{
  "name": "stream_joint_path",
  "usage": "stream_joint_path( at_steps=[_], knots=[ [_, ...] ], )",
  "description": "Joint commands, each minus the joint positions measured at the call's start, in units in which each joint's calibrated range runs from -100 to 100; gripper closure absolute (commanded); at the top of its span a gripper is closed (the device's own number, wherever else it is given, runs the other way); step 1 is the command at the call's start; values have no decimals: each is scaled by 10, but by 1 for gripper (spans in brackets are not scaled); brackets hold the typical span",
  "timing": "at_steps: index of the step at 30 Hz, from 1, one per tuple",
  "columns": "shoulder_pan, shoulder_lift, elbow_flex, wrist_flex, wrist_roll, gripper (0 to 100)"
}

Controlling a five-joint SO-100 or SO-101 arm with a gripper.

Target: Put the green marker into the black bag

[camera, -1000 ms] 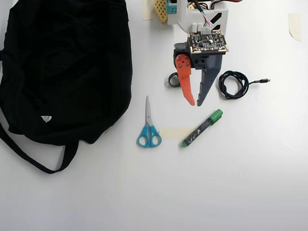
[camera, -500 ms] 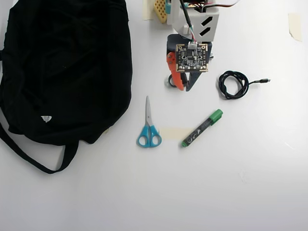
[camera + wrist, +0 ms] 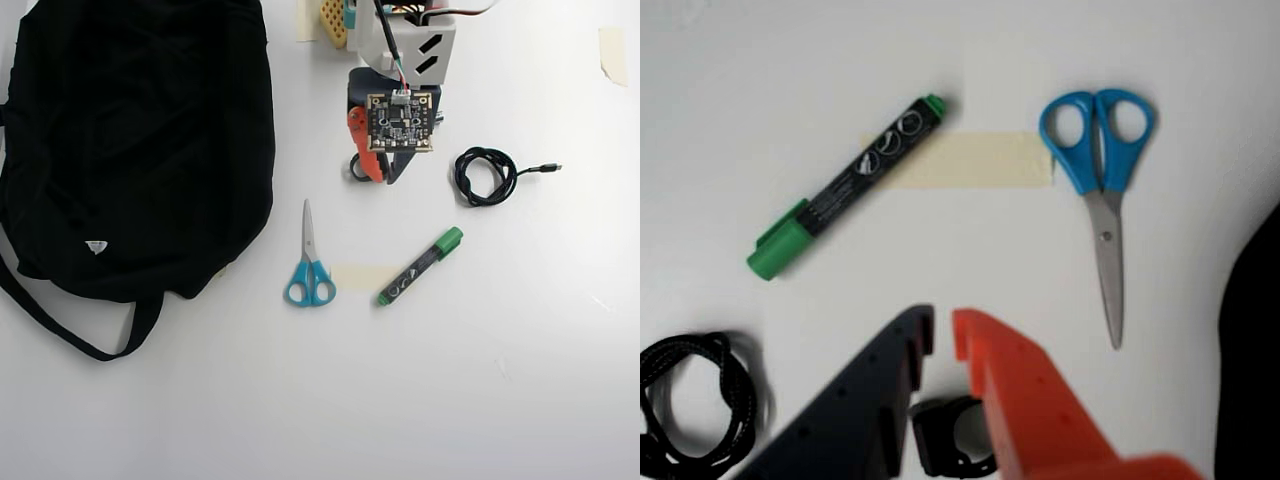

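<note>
The green marker point(image 3: 420, 266) lies slanted on the white table right of centre, cap toward the upper right; in the wrist view the green marker point(image 3: 845, 190) sits beyond the fingertips, untouched. The black bag point(image 3: 130, 140) fills the left of the overhead view, and only an edge of the black bag point(image 3: 1250, 340) shows in the wrist view. My gripper point(image 3: 383, 178) hangs near the arm's base, well above the marker. In the wrist view the gripper point(image 3: 943, 330) has its dark and orange fingers nearly together, with nothing between them.
Blue-handled scissors point(image 3: 309, 268) lie between bag and marker, beside a strip of pale tape point(image 3: 362, 277). A coiled black cable point(image 3: 485, 176) rests right of the gripper. A small black ring-shaped object point(image 3: 955, 435) sits under the fingers. More tape point(image 3: 612, 52) is at the top right.
The gripper has pulled back toward the arm's base, away from the marker, with its fingers now tucked under the wrist. Between half a second ago and now it has barely moved.
</note>
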Motion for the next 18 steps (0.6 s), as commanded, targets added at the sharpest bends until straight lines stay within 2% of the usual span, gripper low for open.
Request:
stream_joint_path(
  at_steps=[1,18],
  knots=[
    [6,-21,-15,3,0,98],
    [-3,-20,-15,4,-1,98]
  ],
)
